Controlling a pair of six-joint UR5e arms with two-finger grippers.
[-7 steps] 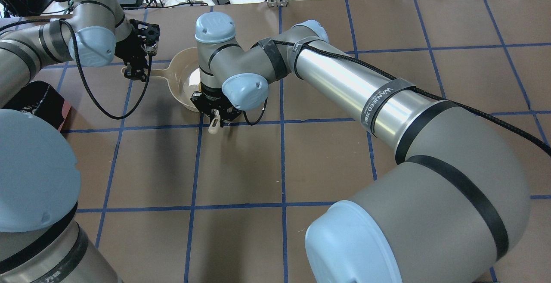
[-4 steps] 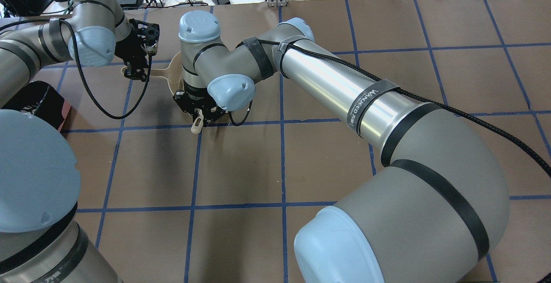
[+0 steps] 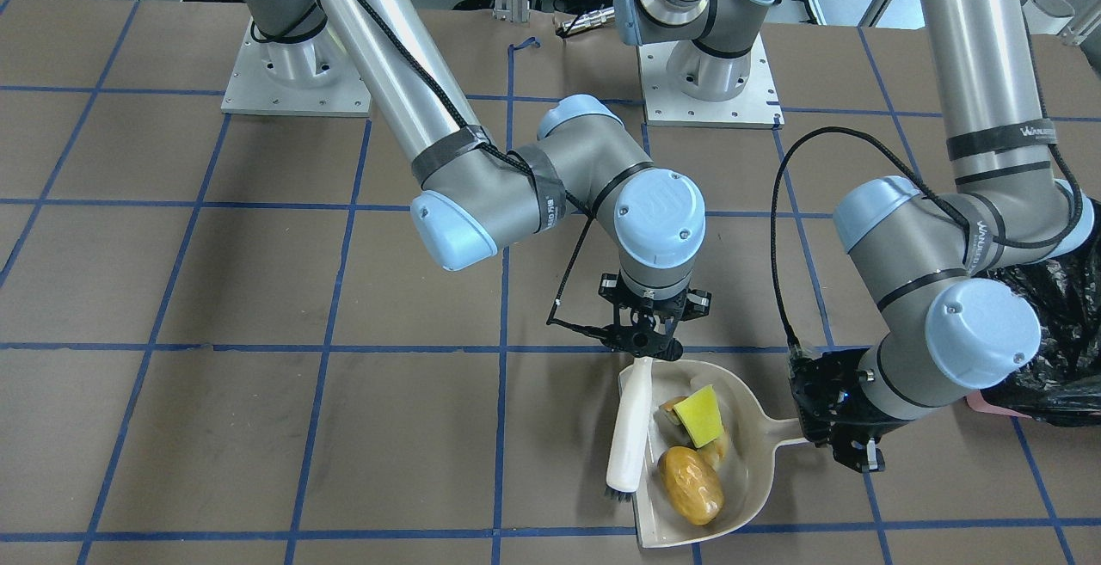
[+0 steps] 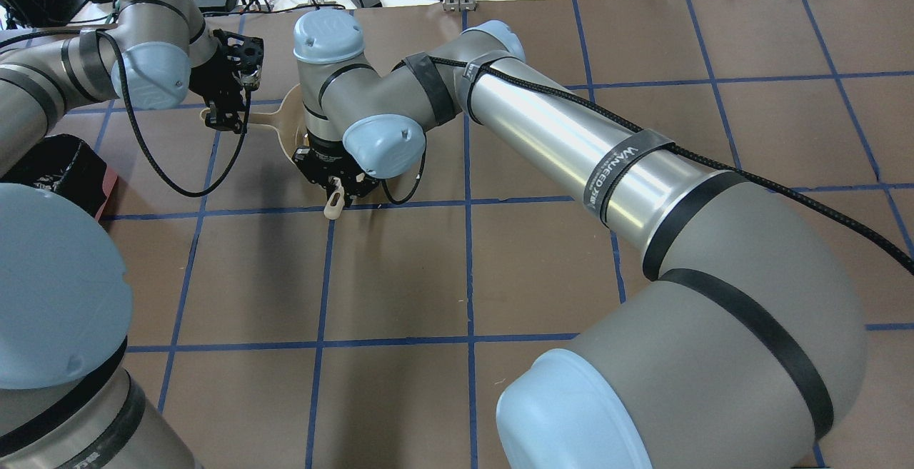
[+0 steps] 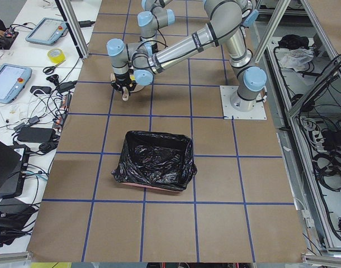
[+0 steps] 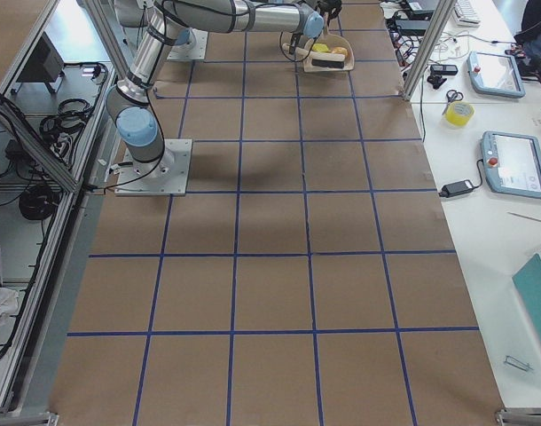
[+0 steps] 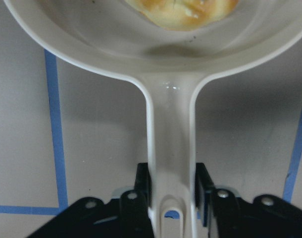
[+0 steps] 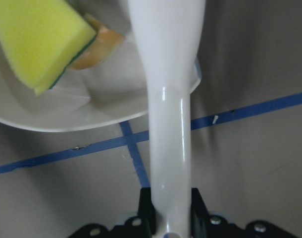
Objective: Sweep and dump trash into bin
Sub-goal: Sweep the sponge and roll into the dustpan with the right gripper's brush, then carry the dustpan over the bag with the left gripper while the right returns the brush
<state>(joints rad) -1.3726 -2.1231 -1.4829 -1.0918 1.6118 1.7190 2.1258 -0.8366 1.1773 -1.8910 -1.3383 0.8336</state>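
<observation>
table (image 6: pixel 270 222): brown, blue tape grid (image 6: pixel 236 257) | side bench (image 6: pixel 483 240): white, tablets (image 6: pixel 516 164), yellow tape roll (image 6: pixel 458 113) | aluminium posts (image 6: pixel 421 44)

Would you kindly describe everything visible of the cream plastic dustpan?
The cream plastic dustpan is a glossy rounded scoop with a narrow, slotted handle, held above the brown table. The left gripper is shut on the handle. The pan holds a tan potato-like lump, a yellow sponge wedge and a beige crust piece; a white brush lies along its open edge.
</observation>
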